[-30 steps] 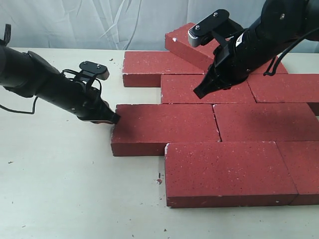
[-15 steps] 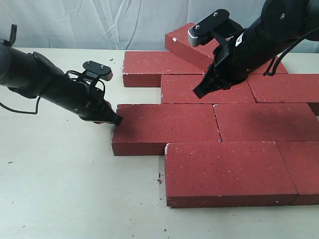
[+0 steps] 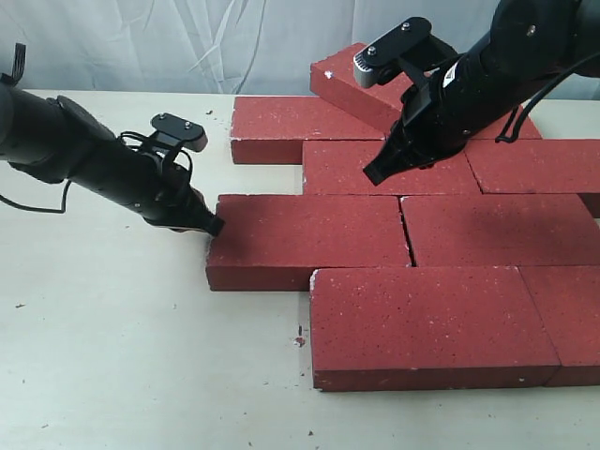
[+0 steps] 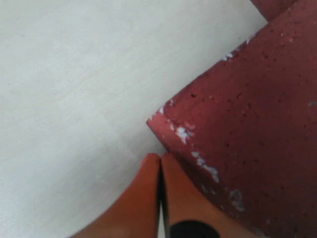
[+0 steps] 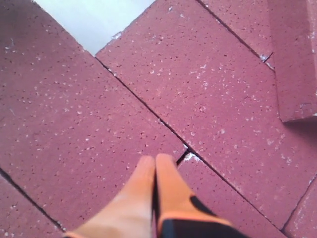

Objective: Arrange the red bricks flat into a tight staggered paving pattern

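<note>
Quick update from the brick table. The red bricks (image 3: 441,319) are lying flat on the pale table (image 3: 112,356) in staggered rows, mostly snug against each other. One tilted brick (image 3: 349,82) at the back is propped up on its neighbours instead of lying flat.

My left gripper (image 3: 214,225) is down low at the left end of the end brick (image 3: 309,239) in the middle row. Its fingers are pinched together with nothing between them, tips right up against the brick's chipped corner (image 4: 171,126), the one with the whitish flakes. There's a thin dark gap between that brick and the next brick (image 3: 497,230) in its row.

My right gripper (image 3: 373,175) is over the row behind. It's pinched closed too and carrying nothing, pointing at a spot where the seams meet. It's hovering, not actually touching the surface.
</note>
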Tool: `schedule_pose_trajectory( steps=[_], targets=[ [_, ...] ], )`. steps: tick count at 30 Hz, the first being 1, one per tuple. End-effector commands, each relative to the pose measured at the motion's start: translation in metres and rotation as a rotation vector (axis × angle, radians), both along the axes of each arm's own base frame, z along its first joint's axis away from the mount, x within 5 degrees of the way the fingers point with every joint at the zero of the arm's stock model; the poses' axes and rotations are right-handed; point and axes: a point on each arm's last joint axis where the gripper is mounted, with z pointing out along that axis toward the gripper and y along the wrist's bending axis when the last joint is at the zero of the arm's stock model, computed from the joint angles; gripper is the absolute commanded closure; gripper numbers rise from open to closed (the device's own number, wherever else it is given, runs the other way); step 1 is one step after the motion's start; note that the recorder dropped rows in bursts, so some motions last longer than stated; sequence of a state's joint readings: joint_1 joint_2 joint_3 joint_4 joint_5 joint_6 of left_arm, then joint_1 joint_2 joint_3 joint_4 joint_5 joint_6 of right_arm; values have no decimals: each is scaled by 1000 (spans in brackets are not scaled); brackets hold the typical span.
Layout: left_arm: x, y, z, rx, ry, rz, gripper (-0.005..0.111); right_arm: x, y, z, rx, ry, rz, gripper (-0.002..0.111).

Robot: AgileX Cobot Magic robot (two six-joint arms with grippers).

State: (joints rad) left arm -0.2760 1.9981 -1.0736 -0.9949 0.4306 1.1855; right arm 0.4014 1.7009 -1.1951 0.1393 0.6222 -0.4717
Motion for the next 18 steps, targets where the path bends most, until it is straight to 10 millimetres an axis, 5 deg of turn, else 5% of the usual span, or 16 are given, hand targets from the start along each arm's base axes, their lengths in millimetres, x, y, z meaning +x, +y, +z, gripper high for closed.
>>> schedule_pose_trajectory(
  steps=[1, 18],
  targets=[
    [1, 5, -1, 6, 12, -16, 107, 0, -2, 2, 6, -11, -9, 109],
    [-2, 1, 2, -5, 49, -91, 107, 1, -2, 3, 9, -20, -10, 109]
  ],
)
